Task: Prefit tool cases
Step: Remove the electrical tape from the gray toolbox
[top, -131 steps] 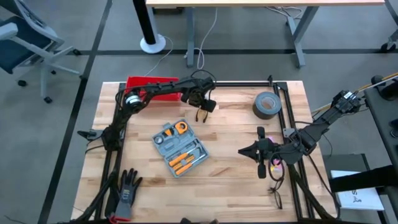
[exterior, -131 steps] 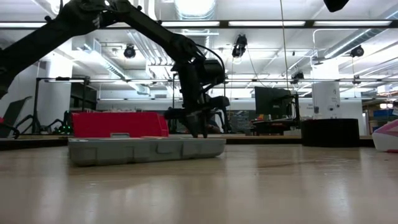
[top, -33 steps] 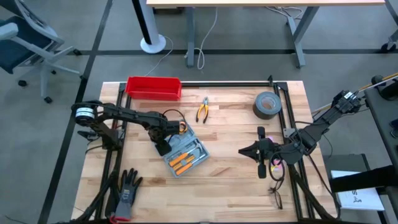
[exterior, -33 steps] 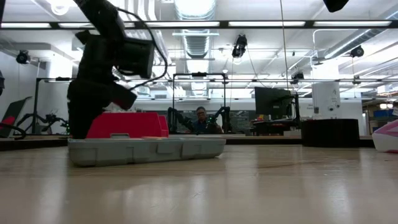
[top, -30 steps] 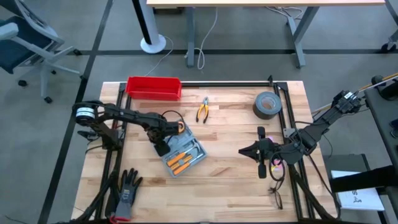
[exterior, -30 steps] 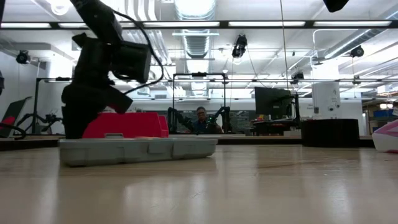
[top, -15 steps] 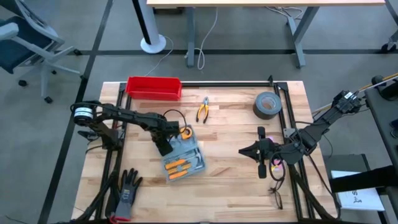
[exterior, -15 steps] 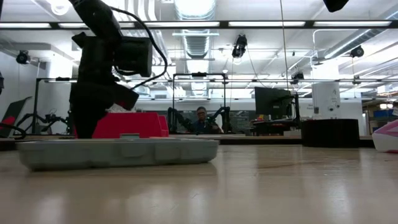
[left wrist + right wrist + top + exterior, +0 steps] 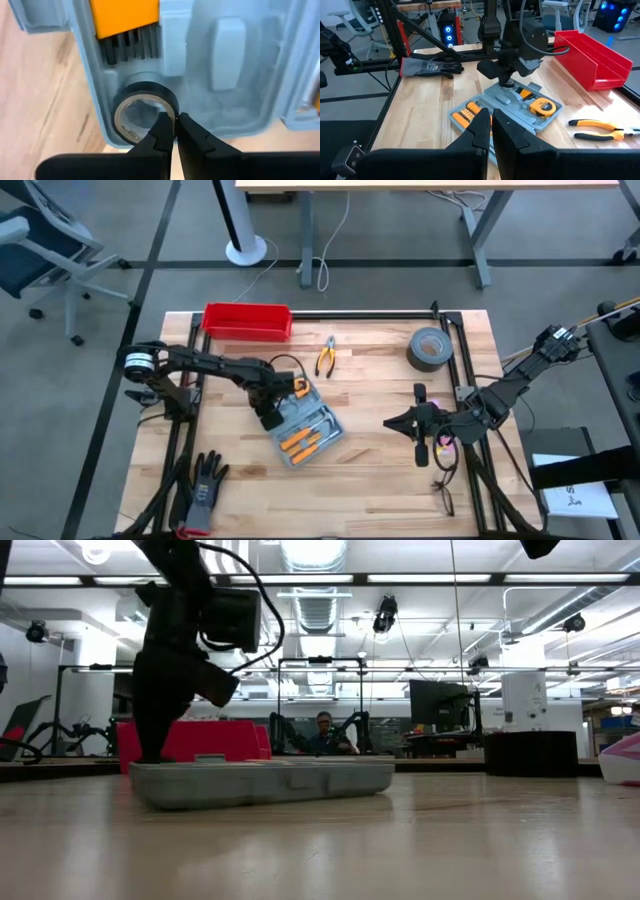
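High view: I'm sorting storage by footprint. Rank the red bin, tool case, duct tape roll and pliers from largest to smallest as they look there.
1. Tool case, largest.
2. Red bin.
3. Duct tape roll.
4. Pliers, smallest.

Tool case (image 9: 300, 423) at table (image 9: 380, 480) centre; bin (image 9: 247, 321) behind at far edge. Pliers (image 9: 326, 355) between bin and tape roll (image 9: 428, 348). Glove (image 9: 204, 484) near left front corner.
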`<action>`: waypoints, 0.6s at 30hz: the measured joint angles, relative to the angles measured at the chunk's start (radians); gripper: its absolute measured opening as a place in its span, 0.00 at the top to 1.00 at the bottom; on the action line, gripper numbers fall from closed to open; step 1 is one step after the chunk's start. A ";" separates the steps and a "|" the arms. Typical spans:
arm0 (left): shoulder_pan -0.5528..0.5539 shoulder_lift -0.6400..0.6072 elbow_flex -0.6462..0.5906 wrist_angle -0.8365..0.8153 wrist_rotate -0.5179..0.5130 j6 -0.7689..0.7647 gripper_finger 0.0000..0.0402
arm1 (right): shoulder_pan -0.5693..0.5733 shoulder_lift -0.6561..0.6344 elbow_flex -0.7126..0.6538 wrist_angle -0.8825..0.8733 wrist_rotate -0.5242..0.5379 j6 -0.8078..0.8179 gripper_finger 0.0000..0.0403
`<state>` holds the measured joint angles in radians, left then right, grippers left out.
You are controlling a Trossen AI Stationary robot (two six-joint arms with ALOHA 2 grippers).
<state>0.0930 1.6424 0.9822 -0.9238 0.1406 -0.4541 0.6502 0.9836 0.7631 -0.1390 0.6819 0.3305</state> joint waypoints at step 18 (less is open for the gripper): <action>0.018 -0.003 0.221 0.076 -0.226 0.100 0.98 | 0.000 0.000 0.000 0.002 0.000 0.002 1.00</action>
<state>0.1108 1.6394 1.2033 -0.8479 -0.0855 -0.3539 0.6499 0.9836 0.7631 -0.1371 0.6819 0.3325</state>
